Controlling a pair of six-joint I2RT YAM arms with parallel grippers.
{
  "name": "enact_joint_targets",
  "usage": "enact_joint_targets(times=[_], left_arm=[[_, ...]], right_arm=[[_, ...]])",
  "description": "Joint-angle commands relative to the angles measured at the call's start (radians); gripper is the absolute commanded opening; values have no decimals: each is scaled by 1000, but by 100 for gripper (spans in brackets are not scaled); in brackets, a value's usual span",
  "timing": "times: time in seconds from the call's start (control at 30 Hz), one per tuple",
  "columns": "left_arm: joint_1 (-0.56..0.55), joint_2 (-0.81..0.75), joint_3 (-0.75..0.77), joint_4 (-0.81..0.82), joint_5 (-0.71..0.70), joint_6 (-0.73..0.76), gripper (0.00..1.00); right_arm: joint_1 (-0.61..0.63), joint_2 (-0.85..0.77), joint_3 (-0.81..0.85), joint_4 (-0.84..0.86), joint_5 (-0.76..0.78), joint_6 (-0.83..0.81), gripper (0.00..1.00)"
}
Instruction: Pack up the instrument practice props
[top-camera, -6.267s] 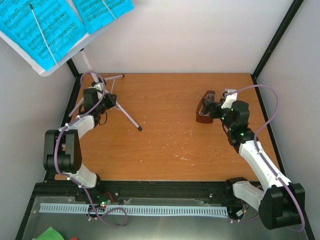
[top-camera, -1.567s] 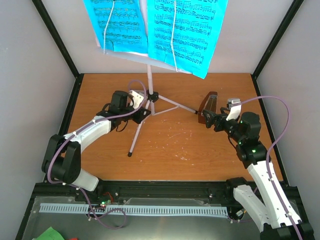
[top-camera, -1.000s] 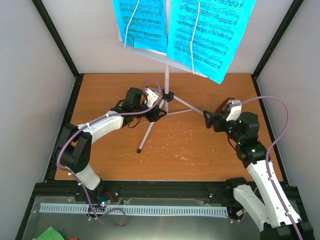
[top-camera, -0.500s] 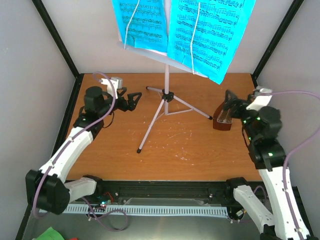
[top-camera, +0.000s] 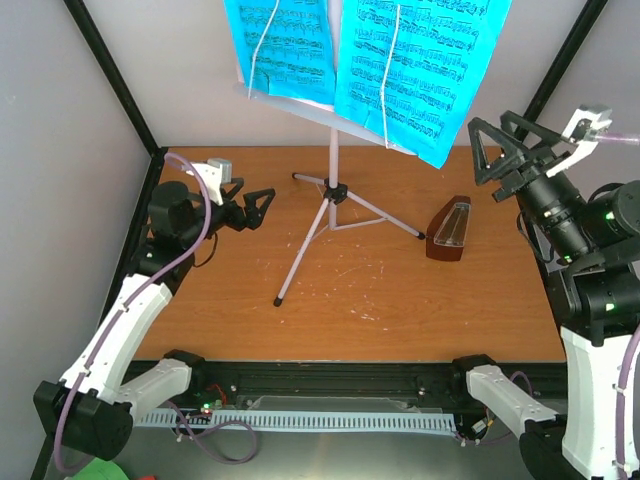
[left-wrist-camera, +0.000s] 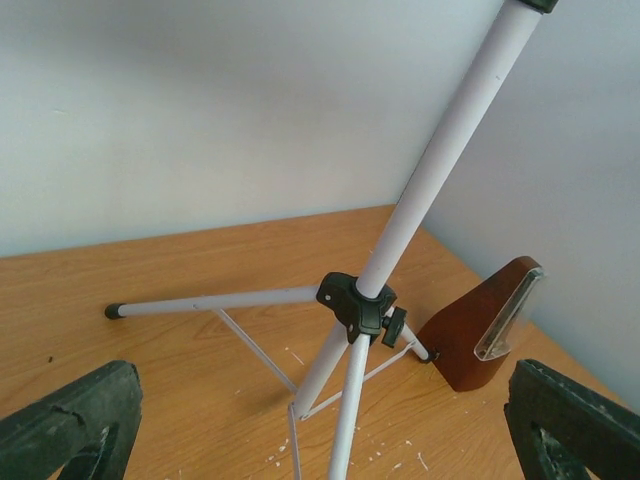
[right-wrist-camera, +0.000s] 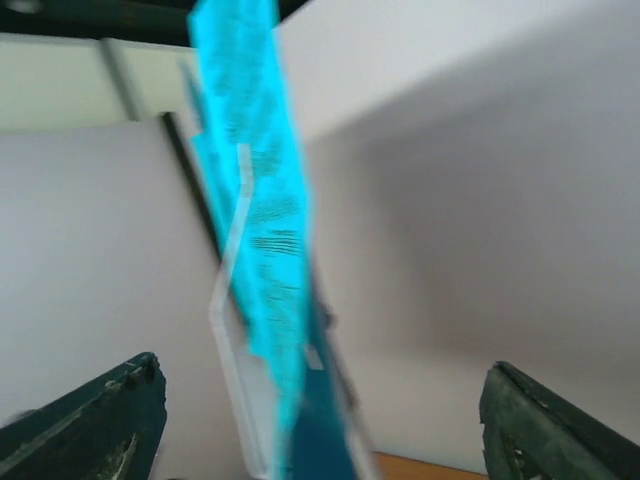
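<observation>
Left claw (top-camera: 250, 203): spread wide and holding nothing, level with the black hub of the music stand (top-camera: 332, 165) and just left of it. In the left wrist view the pole and hub sit squarely between its fingers.

Music stand: upright on three legs at the back middle of the surface (top-camera: 400, 310). Its desk carries the blue sheet-music pages (top-camera: 390, 60), and a pale strip crosses each page.

Metronome (top-camera: 448, 230): standing free on the surface, close beside the foot of the stand's right-hand leg.

Right claw (top-camera: 497, 140): spread and empty, lifted high beside the right edge of the pages. Its wrist view is blurred and shows the pages edge-on.

Step in hand, as judged: clearing the pages off the desk. First bring your left claw in and close it on the pole just above the hub, because a tall tripod is likely to tip under a sideways pull. Then take the pages near their lower right corner and draw them along the desk, not away from it. Mind the strips, which may be holding them.

Compared with half a second ago: the right claw was down at the metronome and has since risen clear of it. The left claw has drawn back slightly, and the stand has not moved.
</observation>
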Motion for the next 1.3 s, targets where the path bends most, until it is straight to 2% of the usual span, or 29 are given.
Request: enact_joint_targets(times=[0.0,0.2,0.37,0.5,0.6,0.9,1.27], left_arm=[[5,-38,64,-25,41,-22,99],[5,-32,187,12,188,-52,99],[-2,61,349,34,314,-102,86],[-72,139,475,77,318,-137,78],[-133,233,603,52,307,-145,76],[-162,476,895,54,346,-224,68],[-173,619,1043,42,391,-258,55]], right_arm=[[-4,41,48,32,-292,132,82],[-4,57,29,55,-337,150,71],[-3,66,7,80,-363,161,52],[-4,61,-11,86,-354,159,48],[-3,57,-23,91,-348,162,48],[-4,23,-30,61,-291,120,55],[-2,-24,-35,37,-298,83,61]])
